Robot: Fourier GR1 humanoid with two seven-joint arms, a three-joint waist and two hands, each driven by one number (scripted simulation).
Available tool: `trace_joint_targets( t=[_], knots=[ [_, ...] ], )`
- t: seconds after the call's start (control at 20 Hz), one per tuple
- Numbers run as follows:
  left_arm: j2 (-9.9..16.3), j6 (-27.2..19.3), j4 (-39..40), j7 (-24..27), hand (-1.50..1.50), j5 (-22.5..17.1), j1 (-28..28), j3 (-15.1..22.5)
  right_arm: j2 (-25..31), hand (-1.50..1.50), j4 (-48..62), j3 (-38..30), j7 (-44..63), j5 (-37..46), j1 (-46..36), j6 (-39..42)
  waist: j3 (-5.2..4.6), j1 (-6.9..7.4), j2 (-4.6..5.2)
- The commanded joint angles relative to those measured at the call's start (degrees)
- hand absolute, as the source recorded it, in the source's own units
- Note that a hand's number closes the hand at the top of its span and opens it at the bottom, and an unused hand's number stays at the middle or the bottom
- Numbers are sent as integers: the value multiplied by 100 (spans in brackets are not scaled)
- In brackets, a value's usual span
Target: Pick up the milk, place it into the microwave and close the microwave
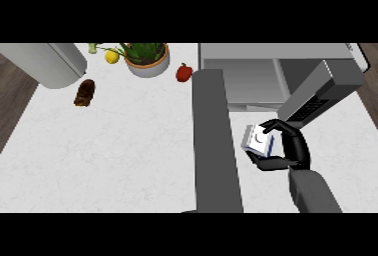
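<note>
Low and right of centre in the frame, your right hand [284, 150] has its fingers curled round the milk [258, 140], holding it just in front of the open microwave [244, 75]. Its door [325, 92] swings out to the left of the hand. A potted plant [146, 59] sits at upper left on the tabletop [111, 150].

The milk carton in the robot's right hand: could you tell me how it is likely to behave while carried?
The milk carton looks boxy with flat faces, so it probably stays stiff and won't roll. The right hand curls around it from both sides, so slipping seems unlikely, though it might tip if set down tilted.
</note>
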State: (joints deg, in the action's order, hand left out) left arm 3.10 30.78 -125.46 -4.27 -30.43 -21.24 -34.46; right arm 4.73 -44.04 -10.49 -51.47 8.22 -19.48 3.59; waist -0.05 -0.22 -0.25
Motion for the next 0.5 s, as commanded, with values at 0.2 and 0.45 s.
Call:
trace_joint_targets(
  t=[0.2,0.45],
  knots=[
    [-295,-112,-226,43,-150,423,25,350,-437,150,-1665,510,1589,131,27,-647,2,16,9],
    [-163,440,588,426,-150,410,148,-111,-459,150,-1113,462,1783,462,-800,-1325,2,64,26]
  ],
)
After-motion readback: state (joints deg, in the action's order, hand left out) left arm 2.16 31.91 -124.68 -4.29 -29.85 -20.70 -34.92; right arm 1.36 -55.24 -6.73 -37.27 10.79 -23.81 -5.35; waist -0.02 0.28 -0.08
